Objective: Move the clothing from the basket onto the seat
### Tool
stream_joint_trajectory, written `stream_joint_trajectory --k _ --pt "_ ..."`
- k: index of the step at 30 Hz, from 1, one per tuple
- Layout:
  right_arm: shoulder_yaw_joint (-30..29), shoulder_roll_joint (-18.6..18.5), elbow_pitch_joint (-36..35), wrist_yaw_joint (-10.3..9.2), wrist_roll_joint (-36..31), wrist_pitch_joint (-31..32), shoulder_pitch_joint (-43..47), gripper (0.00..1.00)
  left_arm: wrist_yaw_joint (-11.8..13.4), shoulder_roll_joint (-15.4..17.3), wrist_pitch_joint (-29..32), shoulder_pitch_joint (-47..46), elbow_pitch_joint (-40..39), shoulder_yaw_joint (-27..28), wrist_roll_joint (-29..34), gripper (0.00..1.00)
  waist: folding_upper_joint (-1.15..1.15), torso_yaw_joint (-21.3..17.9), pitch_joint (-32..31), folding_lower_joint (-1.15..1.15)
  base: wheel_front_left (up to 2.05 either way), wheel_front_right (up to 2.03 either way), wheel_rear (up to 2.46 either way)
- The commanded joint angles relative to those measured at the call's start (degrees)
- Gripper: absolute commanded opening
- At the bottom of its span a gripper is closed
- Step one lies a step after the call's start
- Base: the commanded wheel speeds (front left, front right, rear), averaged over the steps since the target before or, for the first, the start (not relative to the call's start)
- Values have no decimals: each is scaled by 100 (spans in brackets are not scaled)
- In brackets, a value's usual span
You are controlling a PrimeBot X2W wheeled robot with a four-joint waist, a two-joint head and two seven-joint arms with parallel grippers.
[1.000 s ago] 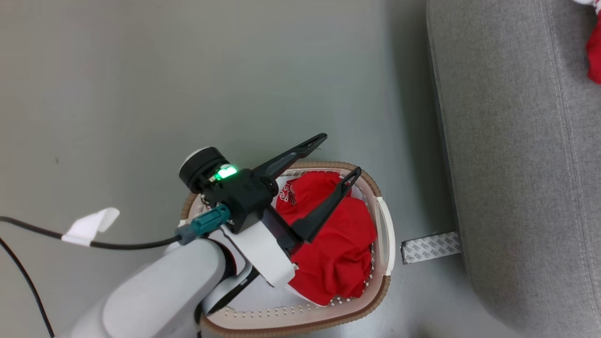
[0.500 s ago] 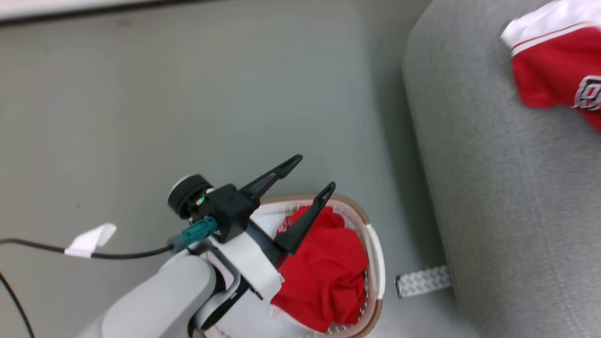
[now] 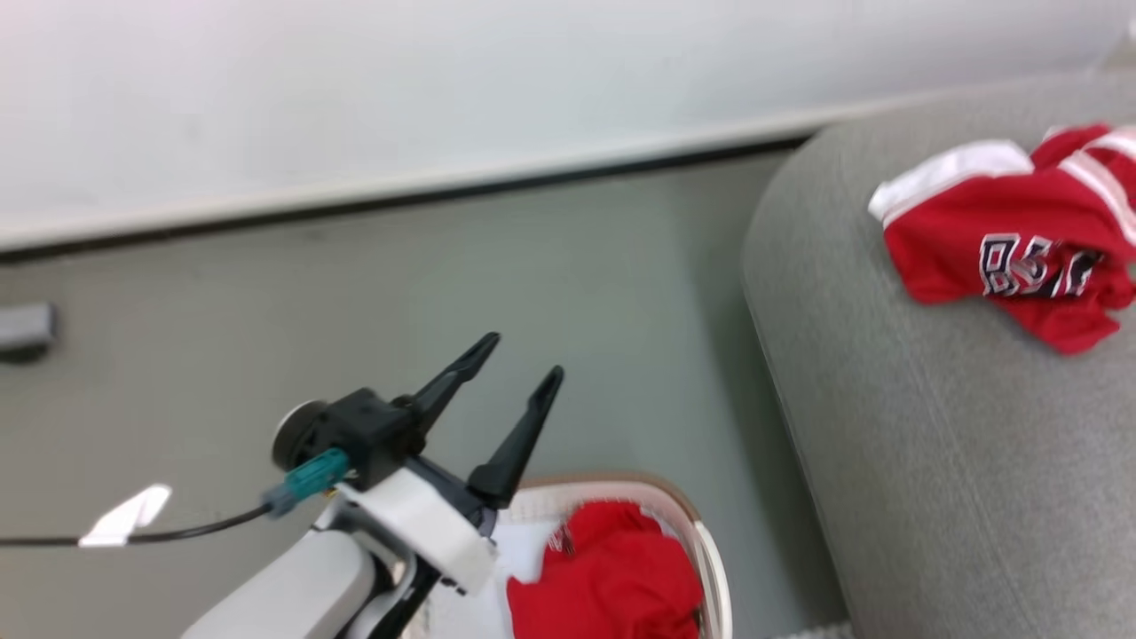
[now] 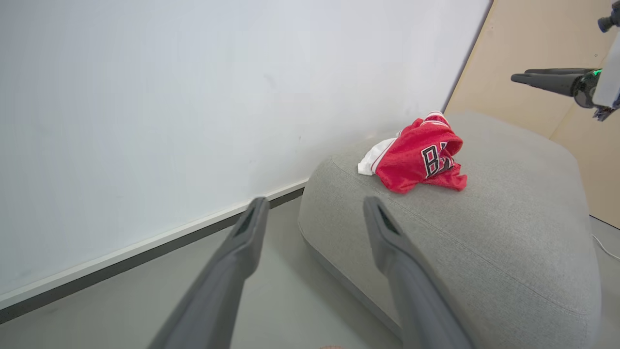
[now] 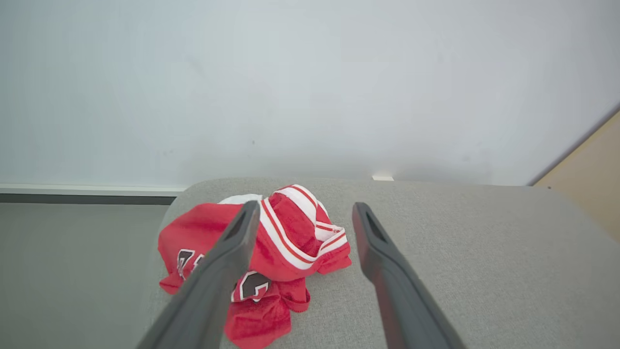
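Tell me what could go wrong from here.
The jersey on the seat lies bunched near the rounded corner; it may slip off. The other jersey sits crumpled against the basket wall, so the open left hand could snag the rim. The open right hand hangs over the placed jersey and could drag it.

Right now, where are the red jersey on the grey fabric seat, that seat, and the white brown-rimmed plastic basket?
Red jersey (image 3: 1007, 232): head view, fabric above lettering.
Grey seat (image 3: 932, 461): head view, bare top.
White basket (image 3: 603, 481): head view, brown rim.
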Motion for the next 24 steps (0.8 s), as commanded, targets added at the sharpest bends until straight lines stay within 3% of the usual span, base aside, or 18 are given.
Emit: stream_joint_trajectory --k 1,8,12,19,24 --pt "51 44 -197 -12 79 25 223 100 81 94 -66 184 -12 107 -99 100 0 184 -483 1 0 0 0" --pt "-36 171 -880 -13 36 -139 636 100 344 252 -120 604 -88 431 -264 100 0 474 -975 1 0 0 0" --pt "-240 442 -1247 -13 -126 -406 1078 100 526 333 -149 951 -109 681 -425 100 0 675 -1271 1 0 0 0" --pt "-744 1163 -1989 -13 -474 -833 2172 100 912 450 -169 1547 -280 1194 -560 100 0 943 -1555 1 0 0 0" --pt "-980 1753 -2524 -13 -746 -1134 2903 100 1051 337 -167 2009 -447 1750 -349 100 0 1018 -1605 1 0 0 0"
